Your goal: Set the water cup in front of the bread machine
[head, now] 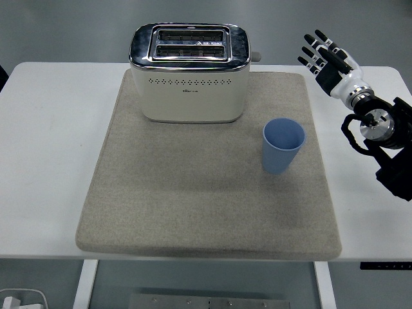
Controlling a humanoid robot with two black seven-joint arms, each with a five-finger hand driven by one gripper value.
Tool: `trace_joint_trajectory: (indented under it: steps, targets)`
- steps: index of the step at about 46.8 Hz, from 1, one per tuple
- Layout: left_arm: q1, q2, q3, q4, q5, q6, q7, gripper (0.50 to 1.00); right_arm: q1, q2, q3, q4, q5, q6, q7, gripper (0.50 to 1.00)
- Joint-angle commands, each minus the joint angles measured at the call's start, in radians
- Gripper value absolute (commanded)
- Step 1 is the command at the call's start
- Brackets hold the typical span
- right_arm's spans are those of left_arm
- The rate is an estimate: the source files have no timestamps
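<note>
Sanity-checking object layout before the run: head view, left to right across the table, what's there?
Toaster → blue cup → right hand, fingers spread, holding nothing. The toaster and cup both stand on the grey mat; the hand is beyond the mat's right edge.

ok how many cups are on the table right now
1. The blue cup stands upright on the grey mat, in front of and to the right of the toaster. The toaster looks able to hide another behind it.

White table (pixel 51 161) w/ grey mat (pixel 193 206), grey floor (pixel 64 32), maybe concrete.
</note>
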Motion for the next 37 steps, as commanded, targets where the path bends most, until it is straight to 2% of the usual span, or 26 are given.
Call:
trace_joint_trajectory:
  steps: [1, 16, 26, 37]
  targets:
    - [-0.001, 0.000, -0.002, 0.002, 0.000, 0.000, 0.000, 1.000, 0.001, -0.003, 0.000, 0.001, 0.001, 0.000, 0.000, 0.924]
    - [-0.006, 0.000, 0.005, 0.015, -0.002, 0.000, 0.002, 1.000, -0.002, -0.001, -0.007, 0.001, -0.004, 0.002, -0.002, 0.924]
    - [-0.009, 0.000, 0.000, 0.015, -0.002, 0.000, 0.002, 1.000, -0.008, 0.002, -0.006, 0.004, -0.004, 0.046, 0.000, 0.926]
    - [-0.003, 0.000, 0.003, 0.017, -0.002, 0.000, 0.002, 1.000, -0.010, -0.012, -0.009, 0.004, -0.002, 0.053, -0.002, 0.924]
